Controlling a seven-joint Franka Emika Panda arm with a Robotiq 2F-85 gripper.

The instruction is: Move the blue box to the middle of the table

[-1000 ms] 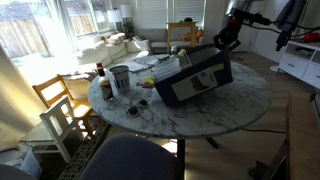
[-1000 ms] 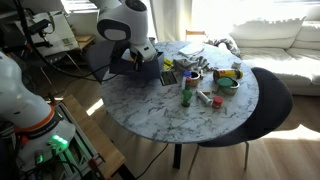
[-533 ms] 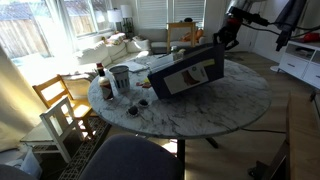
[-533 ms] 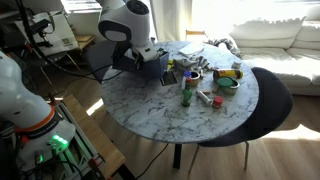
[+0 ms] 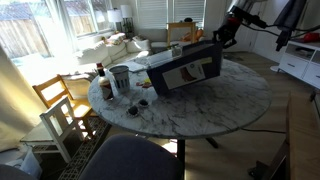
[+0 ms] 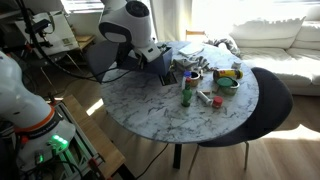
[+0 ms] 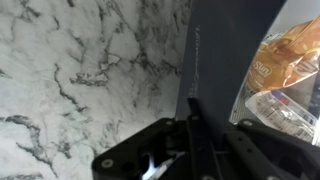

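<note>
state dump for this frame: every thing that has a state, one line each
gripper: shut on an edge of the blue box
blue box: gripped, tilted, gripper end higher; cannot tell if the low end touches the table
metal can: upright on the table, apart from the box; open or lidded cannot tell
green bottle: upright on the table, untouched

In an exterior view the arm (image 6: 128, 25) hides most of the box (image 6: 166, 68). Its label (image 5: 191, 73) is unreadably small. The wrist view crops the gripper (image 7: 193, 130).
</note>
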